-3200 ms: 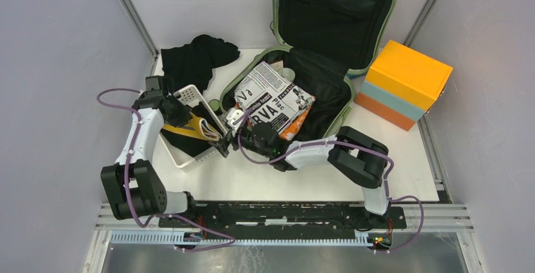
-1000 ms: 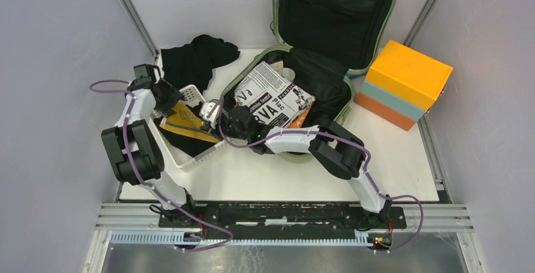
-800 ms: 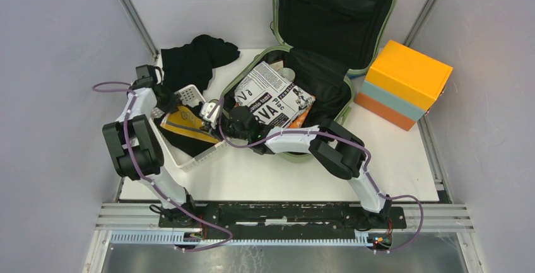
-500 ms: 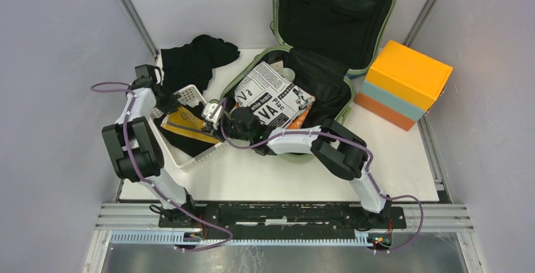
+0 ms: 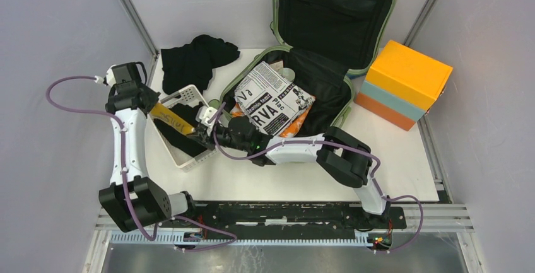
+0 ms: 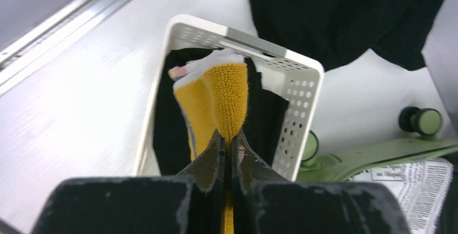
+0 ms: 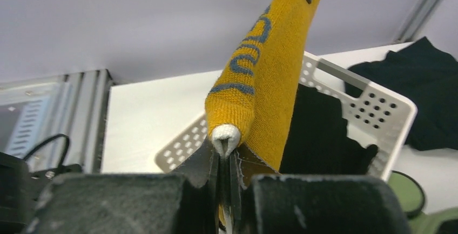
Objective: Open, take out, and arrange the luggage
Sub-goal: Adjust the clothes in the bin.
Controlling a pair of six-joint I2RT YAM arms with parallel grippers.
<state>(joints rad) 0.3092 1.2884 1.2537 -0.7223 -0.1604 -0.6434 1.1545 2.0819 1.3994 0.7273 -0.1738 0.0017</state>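
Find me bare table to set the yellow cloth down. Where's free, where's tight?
Best: near-right table, bordered by the suitcase, the orange box and the near edge. Second: the near strip in front of the basket, partly under the right arm. Tight: far-left corner, where black cloth, basket and suitcase sit close together.

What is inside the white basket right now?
I see black fabric lying in the white basket. The yellow cloth is stretched above it, pinched at each end by the left fingers and right fingers. Whatever sits under the fabric is hidden.
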